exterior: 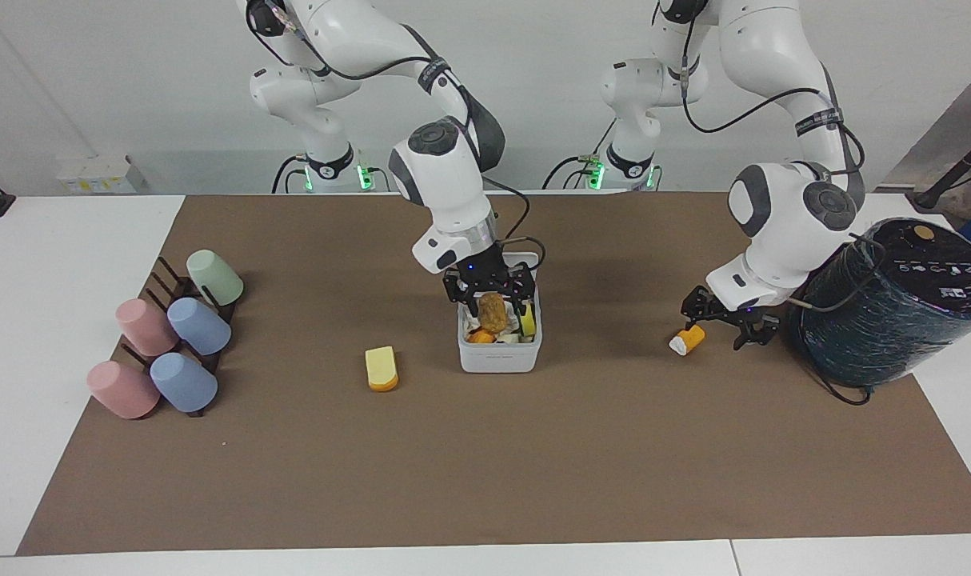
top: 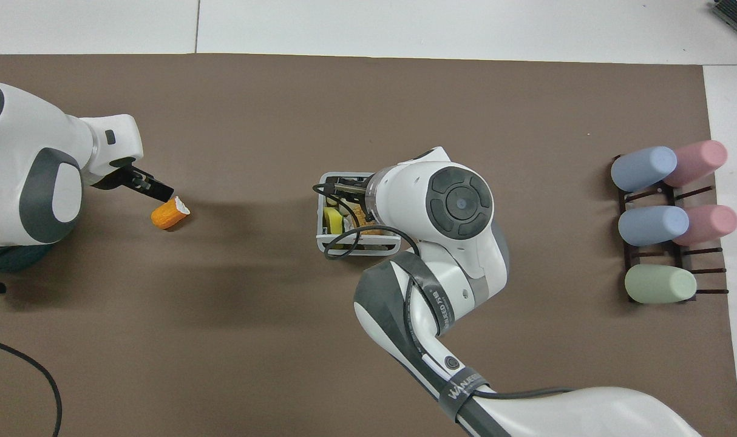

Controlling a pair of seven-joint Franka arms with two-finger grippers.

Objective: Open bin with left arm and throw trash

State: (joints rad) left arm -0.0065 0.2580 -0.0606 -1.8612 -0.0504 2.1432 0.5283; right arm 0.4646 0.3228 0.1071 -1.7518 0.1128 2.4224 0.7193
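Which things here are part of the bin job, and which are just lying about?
Part of the job: bin, brown lump in it under the open right gripper, yellow wedge, orange stub under the left gripper.

Lying about: cups on a rack, dark green cylinder.

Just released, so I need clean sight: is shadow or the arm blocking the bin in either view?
Facing view: the bin is evenly lit, the brown lump plain in it under the open right gripper. Overhead view: the right arm's wrist hides most of the bin; only soft shadow on the mat.
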